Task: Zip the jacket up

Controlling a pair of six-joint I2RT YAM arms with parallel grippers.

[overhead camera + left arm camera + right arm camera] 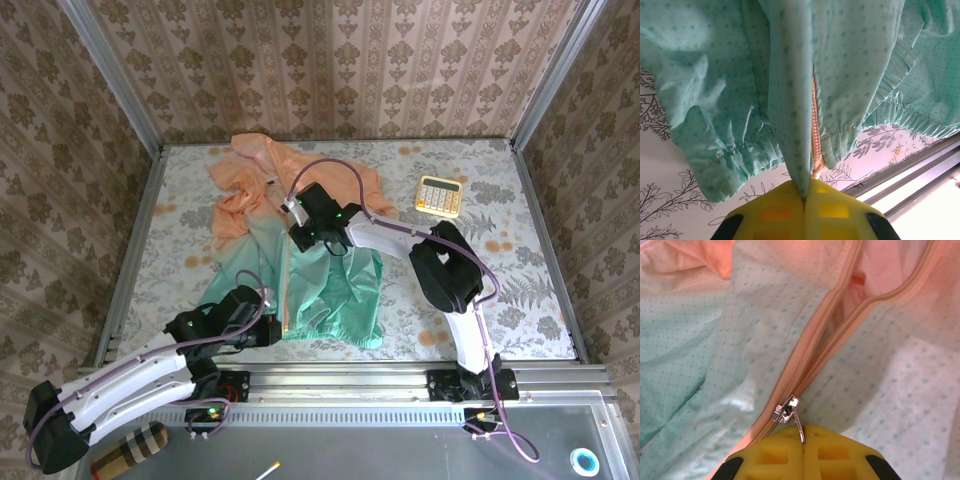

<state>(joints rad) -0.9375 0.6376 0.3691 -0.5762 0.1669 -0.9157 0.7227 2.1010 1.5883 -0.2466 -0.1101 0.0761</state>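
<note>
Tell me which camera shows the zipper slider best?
Right wrist view: the slider is close up, pinched by the right tool. Top view: the zipper a thin line. Left wrist: its bottom end.

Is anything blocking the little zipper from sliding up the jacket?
Nothing visible. The right gripper pinches the small silver metal zipper pull on the thin peach-and-mint jacket; the open peach zipper tracks ahead lie bare.

A jacket (pixel 340 290) lay crumpled on the middle of the tabletop (pixel 520 300), peach-orange at its far end and mint green toward the near hem. The left gripper (pixel 274 330) sat at the near hem by the zipper's end. The right gripper (pixel 298 237) rested on the zipper line farther up. A yellow calculator (pixel 438 195) lay well to the right.
</note>
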